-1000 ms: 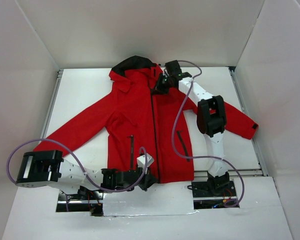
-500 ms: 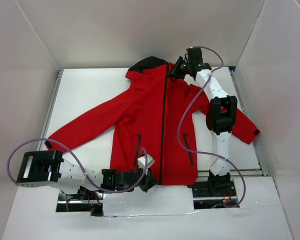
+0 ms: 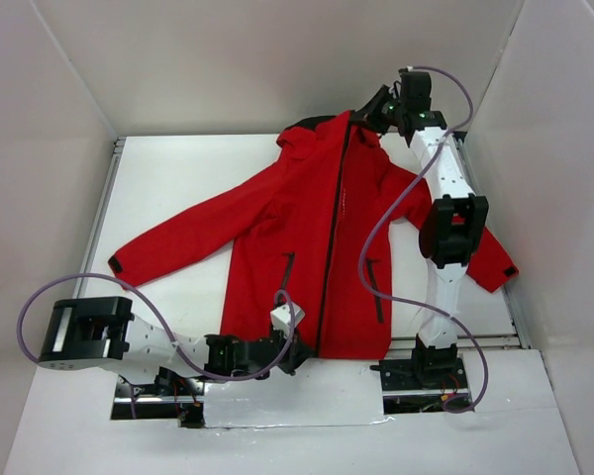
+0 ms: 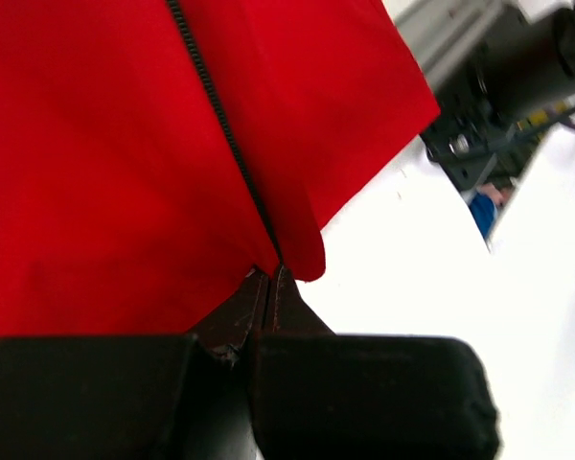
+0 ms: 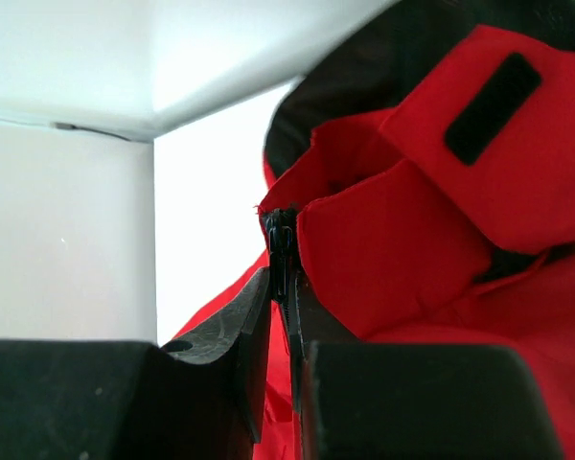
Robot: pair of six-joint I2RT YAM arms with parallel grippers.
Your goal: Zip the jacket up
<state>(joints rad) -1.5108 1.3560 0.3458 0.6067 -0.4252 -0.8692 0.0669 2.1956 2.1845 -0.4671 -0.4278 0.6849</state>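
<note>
1. A white table (image 3: 178,178) sits inside a booth of plain white walls (image 3: 277,59), with a metal rail (image 3: 104,213) along its left edge. Both arm bases are at the near edge.
2. The red jacket (image 3: 307,237) lies front-up across the middle and right of the table. It is tilted, with its hem near and its collar at the far right.
3. One sleeve (image 3: 178,237) stretches out to the left. The other sleeve (image 3: 490,259) passes under the right arm toward the right edge.
4. The left gripper (image 3: 295,348) lies low at the near hem. In the left wrist view its fingers (image 4: 235,321) are pressed together on the jacket (image 4: 96,163) where the zipper (image 4: 220,125) ends.
5. The right gripper (image 3: 374,109) is up by the far right corner. In the right wrist view its fingers (image 5: 235,326) are clamped on the zipper (image 5: 280,244) at the collar top, beside the hood (image 5: 383,57).
6. A second ago the collar lay further left, near the middle of the far edge. Since then the right gripper has carried it right and away, dragging the jacket after it.
7. The zipper (image 3: 335,237) now runs straight and taut from hem to collar, and the left gripper has kept its place.
8. Two slanted pocket zippers (image 3: 287,272) show as dark lines; what the pockets hold cannot be seen.
</note>
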